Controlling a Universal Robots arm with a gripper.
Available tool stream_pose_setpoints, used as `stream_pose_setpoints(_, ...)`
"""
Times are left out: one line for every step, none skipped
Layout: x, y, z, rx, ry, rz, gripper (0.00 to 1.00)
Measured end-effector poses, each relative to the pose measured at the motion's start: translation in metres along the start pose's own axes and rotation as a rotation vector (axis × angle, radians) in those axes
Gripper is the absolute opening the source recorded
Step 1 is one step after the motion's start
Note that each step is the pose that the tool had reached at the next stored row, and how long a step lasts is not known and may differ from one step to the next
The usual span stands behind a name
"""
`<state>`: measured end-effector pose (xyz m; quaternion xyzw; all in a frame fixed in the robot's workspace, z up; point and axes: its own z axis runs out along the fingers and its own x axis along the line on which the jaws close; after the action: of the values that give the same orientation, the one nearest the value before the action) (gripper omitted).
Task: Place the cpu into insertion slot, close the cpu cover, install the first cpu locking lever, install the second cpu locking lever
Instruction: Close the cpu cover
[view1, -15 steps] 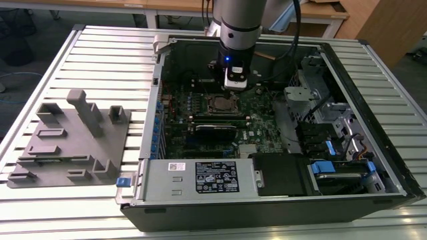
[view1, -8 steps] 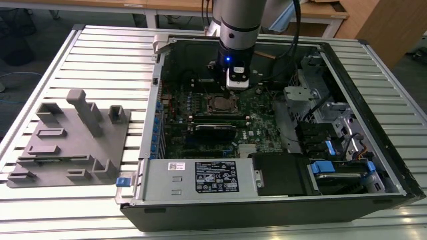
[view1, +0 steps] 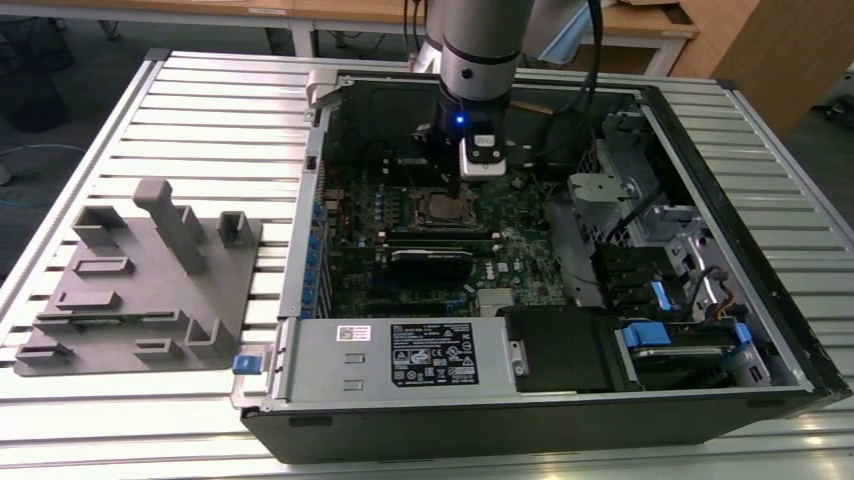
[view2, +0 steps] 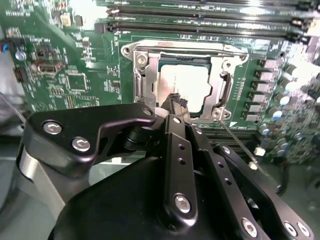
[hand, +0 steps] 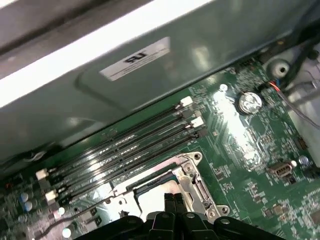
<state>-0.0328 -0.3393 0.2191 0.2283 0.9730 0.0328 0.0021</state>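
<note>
Low, open board around the insertion slot (view1: 441, 208)
Memory slots (hand: 125, 147) lie just beside it; the case wall (view1: 304, 200) and drive bracket (view1: 601, 190) rise well apart.

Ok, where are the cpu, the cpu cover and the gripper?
cpu (view2: 187, 85), second wrist view, its pale metal top.
cpu cover (view2: 142, 82), second wrist view, frame's side bar.
gripper (hand: 173, 200), first wrist view, between fingertips.

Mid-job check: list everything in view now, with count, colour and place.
table: one, silver slats, under everything
computer case: one, black, open, on the table
fixture block: one, grey, on the table, exterior view's left
power supply: one, grey, black label, foreground end of the case
circuit board: one, green, inside the case
memory slots: four, black, beside the cpu
cpu: one, silvery, in the insertion slot
cpu cover: one, silver, down around the cpu
arm: one, grey, above the board
gripper: one, black, shut, tips at the cpu's edge
</note>
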Motion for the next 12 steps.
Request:
stream_pose_setpoints(0.0000, 0.0000, 0.0001, 0.0002, 0.0013, -0.019, 0.11)
stream_pose_setpoints(0.0000, 0.0000, 0.0002, 0.0002, 0.0025, -0.037, 0.11)
stream_pose_setpoints(0.0000, 0.0000, 0.0004, 0.0001, 0.0038, -0.055, 0.11)
stream_pose_setpoints(0.0000, 0.0000, 0.0006, 0.0000, 0.0051, -0.073, 0.11)
stream_pose_setpoints(0.0000, 0.0000, 0.0008, -0.0001, 0.0065, -0.091, 0.11)
stream_pose_setpoints(0.0000, 0.0000, 0.0010, -0.0003, 0.0078, -0.109, 0.11)
stream_pose_setpoints(0.0000, -0.0001, 0.0012, -0.0003, 0.0091, -0.127, 0.11)
stream_pose_setpoints(0.0000, -0.0001, 0.0014, -0.0004, 0.0104, -0.146, 0.11)
stream_pose_setpoints(0.0000, -0.0001, 0.0015, -0.0005, 0.0117, -0.164, 0.11)
stream_pose_setpoints(0.0000, -0.0001, 0.0017, -0.0005, 0.0131, -0.183, 0.11)
stream_pose_setpoints(0.0000, -0.0001, 0.0019, -0.0005, 0.0144, -0.201, 0.11)
stream_pose_setpoints(0.0000, -0.0001, 0.0021, -0.0006, 0.0157, -0.219, 0.11)
